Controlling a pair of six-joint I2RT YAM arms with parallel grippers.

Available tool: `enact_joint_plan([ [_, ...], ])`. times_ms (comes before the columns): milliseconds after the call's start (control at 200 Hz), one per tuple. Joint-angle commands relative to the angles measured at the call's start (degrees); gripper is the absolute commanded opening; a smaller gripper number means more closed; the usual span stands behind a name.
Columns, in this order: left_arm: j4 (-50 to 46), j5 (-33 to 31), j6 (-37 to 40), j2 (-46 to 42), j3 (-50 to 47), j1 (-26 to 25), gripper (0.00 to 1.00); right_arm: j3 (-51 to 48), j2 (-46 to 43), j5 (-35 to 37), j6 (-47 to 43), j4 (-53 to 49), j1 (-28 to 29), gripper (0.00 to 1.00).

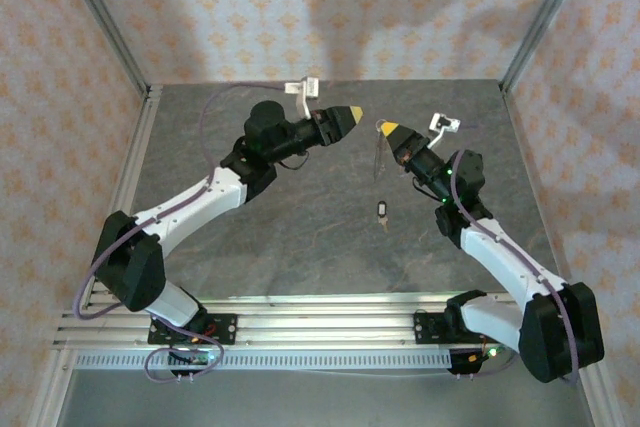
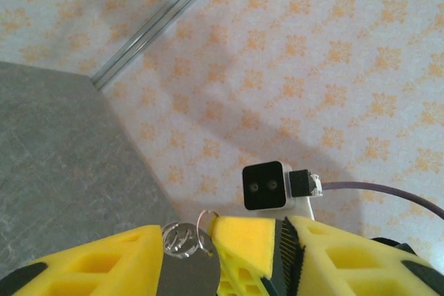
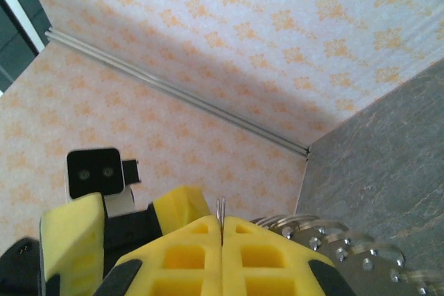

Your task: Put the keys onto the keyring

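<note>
Hanging from the right gripper (image 1: pixel 388 129), which is clamped shut on it, the keyring (image 1: pixel 378 152) reads from above as a thin pale line dropping toward 6 o'clock over the grey table (image 1: pixel 300 247) and ending short of the key (image 1: pixel 384 211). That key lies flat on the table at 6 o'clock from the right gripper's tip, well apart from both arms. The left gripper (image 1: pixel 352 114) sits at 10 o'clock of the right one, the two yellow tips near each other. From above I cannot tell whether its jaws are parted. The right wrist view settles both hands. Its own yellow fingers (image 3: pixel 187 261) press together at the bottom with a sliver of ring wire standing up out of the seam, and more of the keyring, silvery loops and beads, spreads to 3 o'clock. At 9 o'clock the left gripper's two fingers (image 3: pixel 69 233) stand apart with a dark gap between them, so it is open and grips nothing. The left wrist view gives the close detail. A round embossed metal tag (image 2: pixel 179 238), with a small wire loop at 1 o'clock of it, lies between the left gripper's spread fingers. The right gripper's yellow tip is just behind it, with the right wrist camera (image 2: pixel 263 185) at 12 o'clock of that tip. Whether the tag touches a finger I cannot tell.
</note>
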Motion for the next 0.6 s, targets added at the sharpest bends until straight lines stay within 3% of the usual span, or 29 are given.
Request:
enact_joint_plan([
  [0, 5.29, -4.42, -1.57, 0.88, -0.68, -1.37, 0.45, -0.48, -1.10, 4.22, 2.49, 5.85, 1.15, 0.00],
  [175, 6.85, -3.63, -2.26, 3.61, 0.45, -1.97, 0.39, -0.97, -0.91, 5.02, 2.77, 6.41, 2.15, 0.00],
  [595, 7.97, -2.59, -2.54, 7.14, 2.63, -2.89, 0.38, -0.33, 0.88, 3.92, 3.20, 7.78, 2.11, 0.00],
])
